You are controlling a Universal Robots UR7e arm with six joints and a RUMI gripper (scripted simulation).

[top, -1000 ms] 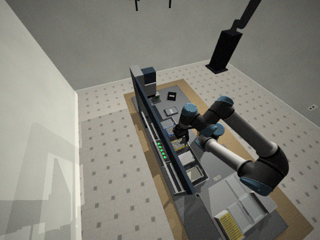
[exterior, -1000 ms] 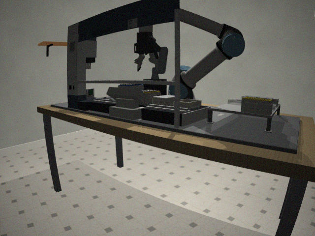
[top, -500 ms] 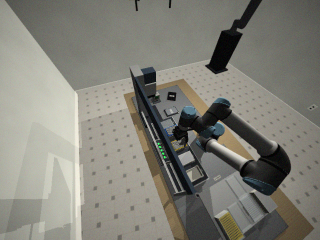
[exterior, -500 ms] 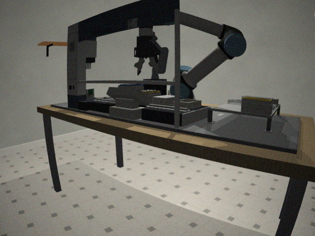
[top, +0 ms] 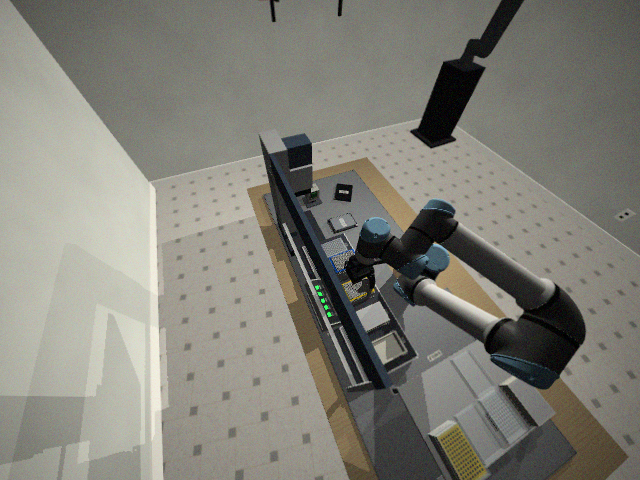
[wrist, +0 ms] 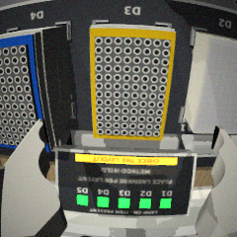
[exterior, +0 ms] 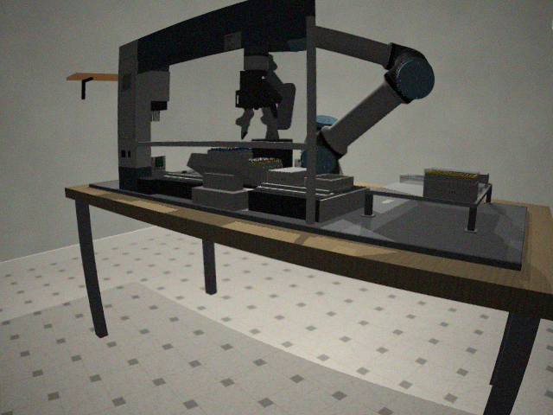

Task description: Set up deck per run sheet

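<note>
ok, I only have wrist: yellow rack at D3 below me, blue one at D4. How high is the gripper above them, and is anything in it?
Observer: Exterior shows the gripper hanging well above the racks, just under the gantry beam, fingers apart and empty.
Operator: D1 is out of my frame. What's there?
Observer: Top view shows an open one-well reservoir with no lid on it.
Operator: Anything on SHELF?
Observer: A second yellow tip rack stands at one end of the shelf unit, beside paler items I can't identify.
</note>
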